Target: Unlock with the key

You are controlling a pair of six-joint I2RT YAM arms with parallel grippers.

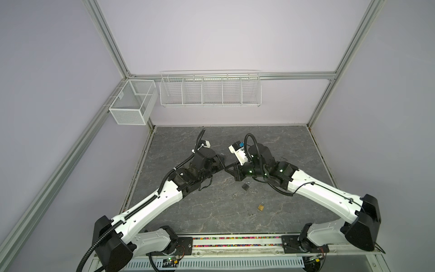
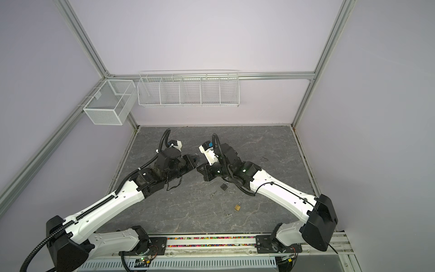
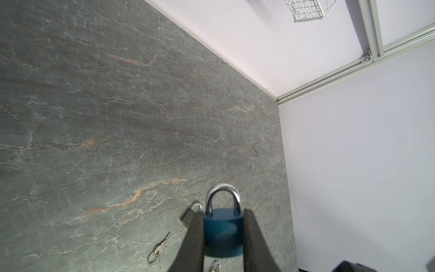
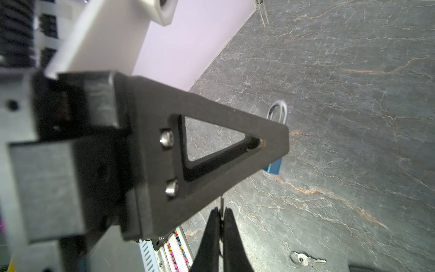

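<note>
Left hand (image 3: 223,213) clamps blue padlock (image 3: 222,233), shackle (image 3: 222,187) outward. Right hand (image 4: 221,210) pinched on key (image 4: 222,203); blade roughly parallel to padlock axis, tip near base, offset sideways.

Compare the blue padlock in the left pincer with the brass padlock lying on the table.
Colour: the blue padlock has a dark blue body, while the brass padlock is golden.
Support: the blue padlock is clamped by its sides in the left pincer, off the table; the brass padlock lies flat on the table, touched by neither pincer.
Shared: each has a silvery shackle.
</note>
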